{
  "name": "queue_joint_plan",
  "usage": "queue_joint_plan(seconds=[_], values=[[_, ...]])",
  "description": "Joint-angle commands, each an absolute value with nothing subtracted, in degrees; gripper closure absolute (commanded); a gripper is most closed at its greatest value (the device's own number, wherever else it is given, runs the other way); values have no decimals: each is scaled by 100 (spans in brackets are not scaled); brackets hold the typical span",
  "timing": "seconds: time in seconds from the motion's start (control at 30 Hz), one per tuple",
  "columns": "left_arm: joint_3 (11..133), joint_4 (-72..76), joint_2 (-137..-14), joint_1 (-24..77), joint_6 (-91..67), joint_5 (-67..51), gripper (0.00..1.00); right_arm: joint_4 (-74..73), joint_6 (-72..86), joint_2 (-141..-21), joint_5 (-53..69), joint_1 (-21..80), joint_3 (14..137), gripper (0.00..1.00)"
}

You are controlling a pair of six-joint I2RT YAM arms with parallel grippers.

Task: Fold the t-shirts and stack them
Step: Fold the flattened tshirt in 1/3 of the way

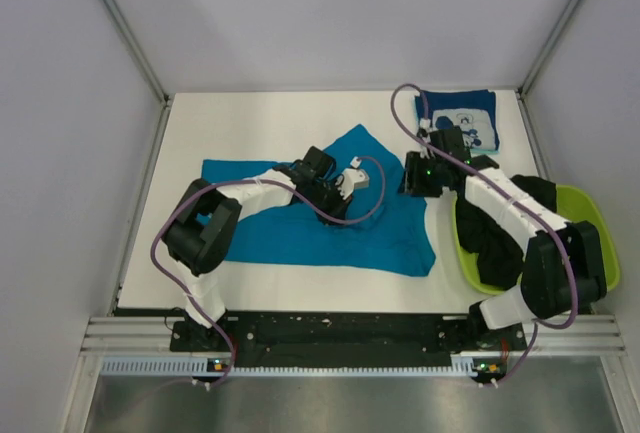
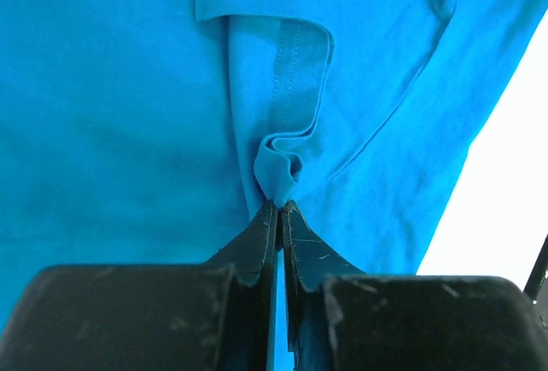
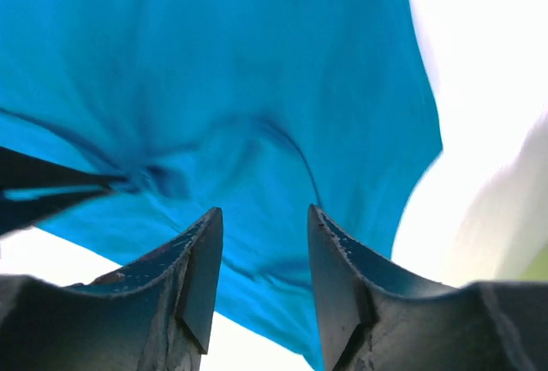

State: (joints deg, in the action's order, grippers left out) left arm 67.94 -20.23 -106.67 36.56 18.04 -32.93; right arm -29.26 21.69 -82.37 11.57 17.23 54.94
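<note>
A white table (image 1: 250, 118) enclosed by grey walls occupies the centre of the top view. A plain teal-blue cloth t-shirt (image 1: 340, 243) is spread across its middle. A lime-green plastic basin (image 1: 603, 243) at the right edge contains a black t-shirt (image 1: 495, 243). A folded navy t-shirt with white print (image 1: 465, 118) is laid at upper right. The left gripper (image 2: 279, 208) is clamped on a bunched teal fold. The right gripper (image 3: 261, 217) is held with fingers apart over the teal shirt's right edge.
</note>
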Motion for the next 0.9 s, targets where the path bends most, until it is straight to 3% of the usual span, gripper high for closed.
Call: queue_joint_plan(seconds=[0.0,0.33,0.6,0.67,0.8,0.87], values=[[6715,-1767,-10521,3700,1731,-3586,94,-2900,1530,-8865,1062,2091,6581,54],[6407,-1608,-10283,3718,1854,-3586,96,-2988,924,-10493,1626,2584,7418,48],[6609,-1793,-10406,3744,1881,-3542,98,-2997,616,-10951,1477,2707,7339,55],[6601,-1793,-10406,3744,1872,-3507,98,-3006,467,-10960,1258,2786,7286,66],[6653,-1837,-10397,3744,1890,-3437,98,-3015,439,-10934,1029,2830,7233,100],[6688,-1872,-10380,3753,1890,-3428,99,-3032,536,-10838,932,2830,7207,100]])
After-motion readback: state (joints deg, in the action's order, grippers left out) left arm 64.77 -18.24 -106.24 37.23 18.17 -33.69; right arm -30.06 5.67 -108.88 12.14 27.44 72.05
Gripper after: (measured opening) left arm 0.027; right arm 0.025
